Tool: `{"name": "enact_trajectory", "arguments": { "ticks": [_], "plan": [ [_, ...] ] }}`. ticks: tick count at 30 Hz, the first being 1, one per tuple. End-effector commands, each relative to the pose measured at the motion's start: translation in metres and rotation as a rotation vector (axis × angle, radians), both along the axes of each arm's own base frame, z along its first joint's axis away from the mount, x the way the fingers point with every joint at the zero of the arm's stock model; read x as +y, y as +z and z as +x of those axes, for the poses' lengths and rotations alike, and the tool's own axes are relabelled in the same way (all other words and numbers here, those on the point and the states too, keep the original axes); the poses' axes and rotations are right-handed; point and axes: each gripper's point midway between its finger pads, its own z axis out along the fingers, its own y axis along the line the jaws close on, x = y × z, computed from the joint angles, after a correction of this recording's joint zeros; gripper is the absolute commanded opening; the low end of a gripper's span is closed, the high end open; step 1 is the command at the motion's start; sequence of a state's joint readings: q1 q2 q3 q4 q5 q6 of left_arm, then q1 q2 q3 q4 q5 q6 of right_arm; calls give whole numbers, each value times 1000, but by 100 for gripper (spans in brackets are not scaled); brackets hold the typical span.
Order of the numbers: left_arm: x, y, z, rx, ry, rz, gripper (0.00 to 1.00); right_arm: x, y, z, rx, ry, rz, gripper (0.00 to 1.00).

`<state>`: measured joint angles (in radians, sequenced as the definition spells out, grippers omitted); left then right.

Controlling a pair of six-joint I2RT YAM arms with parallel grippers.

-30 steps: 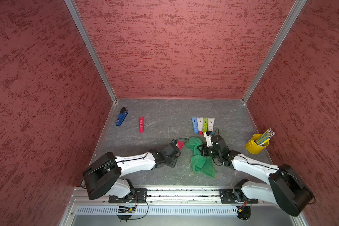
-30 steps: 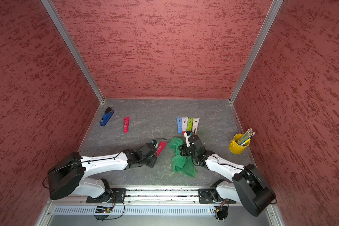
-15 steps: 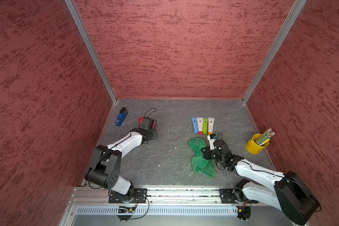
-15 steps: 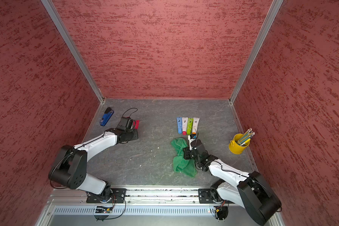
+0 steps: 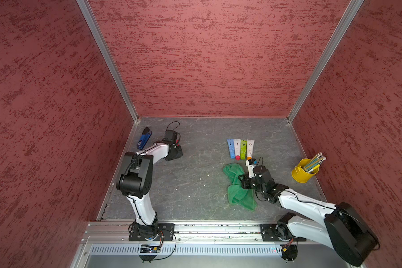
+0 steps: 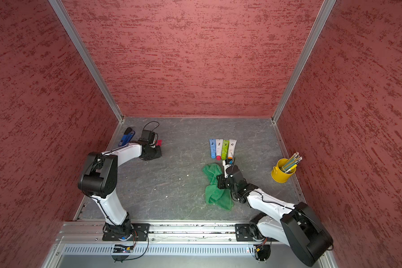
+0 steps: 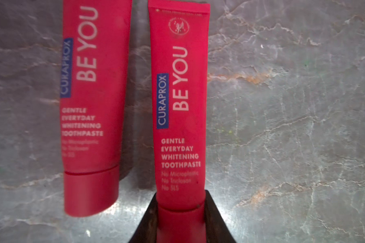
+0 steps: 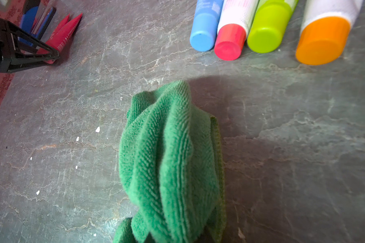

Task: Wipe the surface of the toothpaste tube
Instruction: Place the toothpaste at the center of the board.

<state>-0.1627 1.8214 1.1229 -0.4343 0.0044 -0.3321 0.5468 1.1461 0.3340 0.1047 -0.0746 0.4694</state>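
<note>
The left gripper (image 7: 180, 202) is shut on the cap end of a red toothpaste tube (image 7: 179, 94); its black fingers press both sides of the cap. A second red tube (image 7: 93, 84) lies on the table right beside it. In both top views this gripper (image 5: 175, 150) sits at the far left of the table, with a bit of red tube (image 6: 158, 142) showing past it. Whether the held tube rests on the table I cannot tell. The right gripper (image 5: 244, 182) is shut on a green cloth (image 5: 237, 188) that bunches up over its jaws (image 8: 171, 157).
Four tubes with blue, red, green and orange caps (image 5: 240, 148) lie in a row just beyond the cloth. A yellow cup of pencils (image 5: 304, 172) stands at the right wall. A blue stapler (image 5: 144, 138) lies by the left wall, close to the left gripper.
The left arm has swung from the middle, beside the cloth, to the far left with the red tube in it. The right gripper drew back slightly with the cloth.
</note>
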Motion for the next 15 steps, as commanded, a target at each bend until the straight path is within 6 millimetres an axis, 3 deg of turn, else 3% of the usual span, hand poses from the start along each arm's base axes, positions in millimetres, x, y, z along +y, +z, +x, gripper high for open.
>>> {"name": "enact_trajectory", "arguments": {
  "ticks": [1,7,10,15],
  "plan": [
    [3,-3,-4,14,-1,14,35,0,5,7,-31,-3,-7,0],
    [-1,1,-17,14,-2,27,48,1,4,7,-26,1,-7,0],
    [-8,8,-20,9,-19,32,50,1,4,7,-26,2,-6,0],
    [-24,51,-19,-71,-61,103,48,2,4,7,-25,6,-5,0]
  ]
}}
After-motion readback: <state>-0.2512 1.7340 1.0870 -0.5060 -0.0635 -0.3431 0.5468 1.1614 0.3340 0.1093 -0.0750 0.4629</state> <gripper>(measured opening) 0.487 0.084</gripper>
